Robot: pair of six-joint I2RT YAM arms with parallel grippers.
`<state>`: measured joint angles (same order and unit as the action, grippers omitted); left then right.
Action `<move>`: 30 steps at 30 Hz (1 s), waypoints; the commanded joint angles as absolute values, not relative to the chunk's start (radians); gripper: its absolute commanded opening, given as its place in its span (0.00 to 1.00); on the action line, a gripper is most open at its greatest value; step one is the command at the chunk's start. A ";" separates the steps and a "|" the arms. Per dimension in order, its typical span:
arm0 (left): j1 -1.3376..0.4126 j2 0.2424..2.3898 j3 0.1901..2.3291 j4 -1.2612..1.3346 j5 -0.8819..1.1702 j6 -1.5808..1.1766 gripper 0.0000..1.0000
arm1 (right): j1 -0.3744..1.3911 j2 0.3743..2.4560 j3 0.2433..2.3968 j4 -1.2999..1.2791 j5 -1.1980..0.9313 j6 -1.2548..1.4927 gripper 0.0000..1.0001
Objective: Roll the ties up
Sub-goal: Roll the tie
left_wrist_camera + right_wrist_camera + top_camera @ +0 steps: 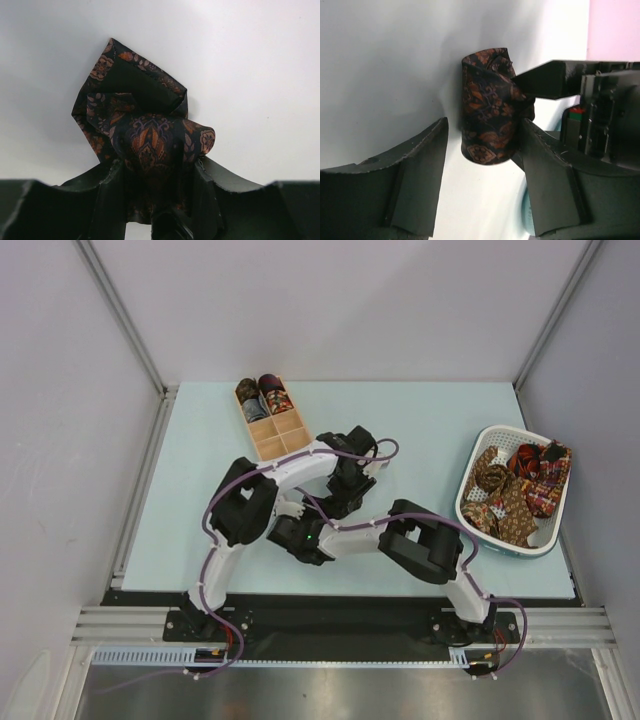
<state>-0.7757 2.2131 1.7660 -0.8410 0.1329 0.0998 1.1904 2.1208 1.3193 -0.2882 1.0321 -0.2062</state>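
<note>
The rolled tie [150, 135] sat between the fingers of the left gripper [159, 169]. Both fingers pressed against its flanks, so that gripper was clamped on the roll. In the right wrist view the same roll stood between the fingers of the right gripper [482, 127], whose jaws were spread. One finger [420, 165] stood clear of the roll with a strip of light background showing between them. The other finger [545, 165] lay just beside the roll's opposite flank, and contact there could not be confirmed. A finger of the left gripper bore on the upper end of the roll from the side. Both grippers met over the middle of the table [420, 430], towards its near half. The arms hid the roll in the top view, and whether it rested on the surface could not be determined. The roll was a short, tight cylinder of dark, almost black fabric carrying orange and rust floral motifs with faint purple outlines. One end showed a neat oval edge. The other end was irregular, with creased folds and a pointed flap standing out that exposed plain black lining. Four finished rolls [262, 398] occupied the far compartments of the wooden box [275, 435]. Loose ties [515, 495] lay heaped in the white basket [478, 462] at the right.
</note>
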 commanded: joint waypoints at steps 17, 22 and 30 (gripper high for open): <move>-0.787 2.289 1.888 -1.111 0.153 0.037 0.40 | 1.166 2.348 1.443 -0.451 1.164 -0.256 0.65; -0.787 2.284 1.894 -1.131 0.161 0.048 0.39 | 1.140 2.413 1.491 -0.547 1.147 -0.206 0.61; -0.787 2.267 1.884 -1.140 0.144 0.041 0.40 | 1.111 2.450 1.519 -0.650 1.118 -0.106 0.33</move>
<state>-0.7776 2.2745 1.8759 -0.9760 0.1345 0.0677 1.1740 2.3787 1.5436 -0.5724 1.2655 -0.2028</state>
